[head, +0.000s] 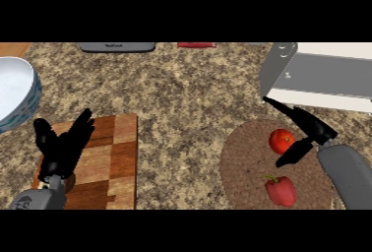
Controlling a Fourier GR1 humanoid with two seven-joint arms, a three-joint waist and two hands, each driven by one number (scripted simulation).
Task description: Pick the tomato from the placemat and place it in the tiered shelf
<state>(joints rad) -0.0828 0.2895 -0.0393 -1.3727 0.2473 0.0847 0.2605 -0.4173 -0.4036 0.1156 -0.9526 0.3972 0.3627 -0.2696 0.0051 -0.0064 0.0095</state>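
Right hand closing in on the tomato

The tomato [281, 141] is sitting on the round placemat [243, 162], and the right hand [309, 130] is hovering just beside it with fingers [287, 109] spread, thumb touching its side, not pinching yet. A red pepper [281, 190] is lying near on the mat, the shelf [320, 74] is waiting just above. The left hand [62, 147] is resting open over the cutting board [109, 162]. My guess: the tomato's round, so an off-center close could send it rolling into the pepper.

A wooden board [105, 162] lies near left, with a pale bowl [15, 91] beyond it. A red pepper [282, 190] lies near right. A grey item [116, 47] sits at the far edge.
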